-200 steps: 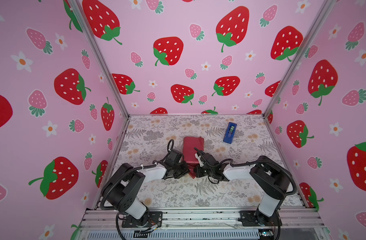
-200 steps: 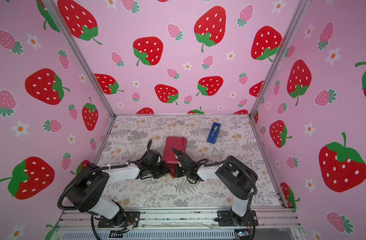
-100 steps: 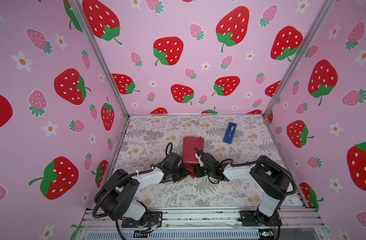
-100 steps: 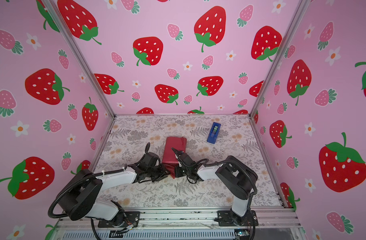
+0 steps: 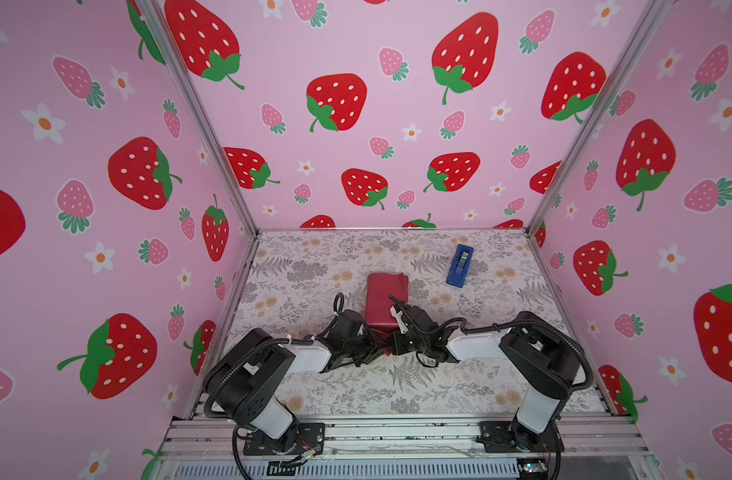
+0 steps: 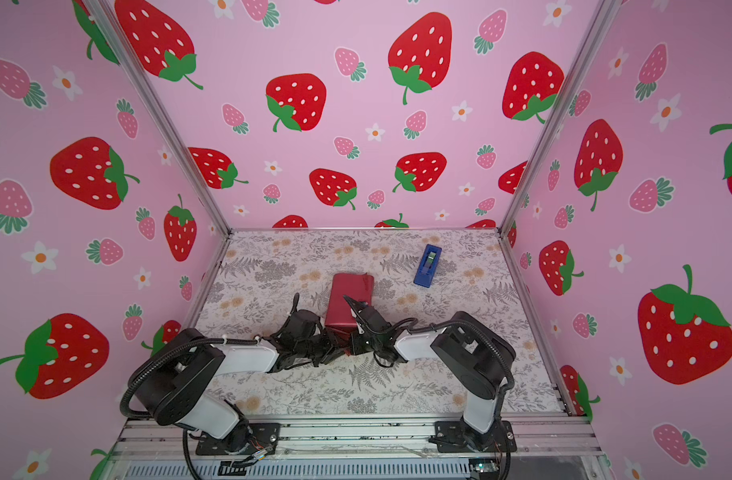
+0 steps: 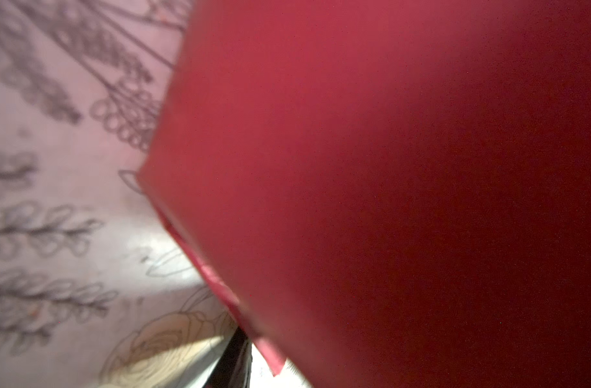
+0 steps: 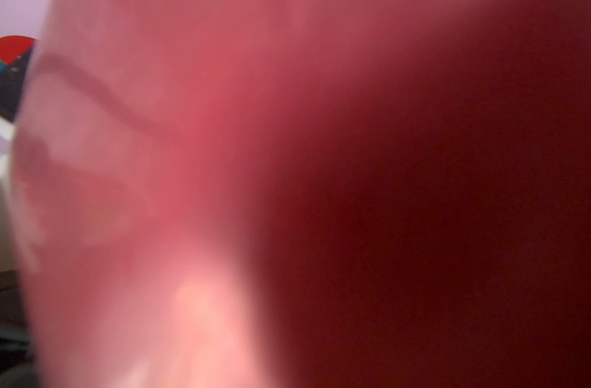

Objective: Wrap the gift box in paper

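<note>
Sits at the middle of the bench [image 5: 297, 266] as a parcel of the paper [image 5: 385, 299], gift box out of sight and presumably inside, both arms crowded at its near end. Cannot tell the jaw state of the left end effector [image 5: 374, 352], dark against dark. Reads as closed for the right end effector [image 5: 396, 345], on a fold or on nothing, impossible to say. Risks the near flap lifting if released untaped, or dragging the parcel if pulled while pinched, with the tape dispenser [image 5: 459, 266] well apart.
</note>
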`<state>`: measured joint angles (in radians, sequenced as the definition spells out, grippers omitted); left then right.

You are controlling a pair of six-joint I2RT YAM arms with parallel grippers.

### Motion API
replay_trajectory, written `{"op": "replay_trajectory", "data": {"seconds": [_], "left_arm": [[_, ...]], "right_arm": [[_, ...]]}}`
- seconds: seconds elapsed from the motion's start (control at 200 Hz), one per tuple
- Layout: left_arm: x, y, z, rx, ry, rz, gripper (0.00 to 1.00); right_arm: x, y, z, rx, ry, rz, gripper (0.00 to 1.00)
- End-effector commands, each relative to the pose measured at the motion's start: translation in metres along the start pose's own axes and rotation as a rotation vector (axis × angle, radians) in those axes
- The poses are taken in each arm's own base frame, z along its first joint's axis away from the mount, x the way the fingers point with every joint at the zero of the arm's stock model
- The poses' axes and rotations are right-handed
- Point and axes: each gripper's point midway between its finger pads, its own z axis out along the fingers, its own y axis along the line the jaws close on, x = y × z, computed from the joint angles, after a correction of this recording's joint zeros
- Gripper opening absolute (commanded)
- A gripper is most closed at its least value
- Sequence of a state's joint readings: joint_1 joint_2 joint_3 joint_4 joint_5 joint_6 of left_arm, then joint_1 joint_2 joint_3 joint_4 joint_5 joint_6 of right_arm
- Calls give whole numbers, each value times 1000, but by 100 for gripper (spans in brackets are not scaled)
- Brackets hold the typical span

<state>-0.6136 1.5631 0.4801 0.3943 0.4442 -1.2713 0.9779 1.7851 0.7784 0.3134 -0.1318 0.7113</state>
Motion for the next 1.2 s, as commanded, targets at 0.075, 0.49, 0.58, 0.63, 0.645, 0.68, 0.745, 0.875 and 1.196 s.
{"op": "replay_trajectory", "data": {"seconds": [0.075, 0.49, 0.58, 0.63, 0.645, 0.68, 0.745, 0.875, 1.196], "left_arm": [[4, 17, 3, -55, -5, -47, 32], [1, 14, 10, -54, -10, -54, 10], [1, 11, 8, -48, -12, -54, 7], [1, 10, 7, -46, -15, -54, 7], [1, 10, 6, -45, -15, -53, 7], [1, 8, 4, -44, -19, -50, 2], [0, 6, 1, -47, -24, -41, 2], [-1, 3, -4, -50, -35, -29, 1], [-5, -3, -19, -51, -63, -16, 1]], "right_arm": [[7, -5, 1, 10, 10, 21, 6], [4, -1, -4, -4, -4, 13, 6], [1, 1, -8, -6, -13, 5, 6], [0, 1, -10, -7, -19, -1, 6], [-1, 2, -11, -8, -20, -3, 6], [-1, 3, -14, -11, -25, -9, 6], [-3, 4, -21, -17, -36, -16, 6], [-5, 3, -35, 2, -47, -33, 6], [-14, 3, -75, 43, -111, -208, 8]]}}
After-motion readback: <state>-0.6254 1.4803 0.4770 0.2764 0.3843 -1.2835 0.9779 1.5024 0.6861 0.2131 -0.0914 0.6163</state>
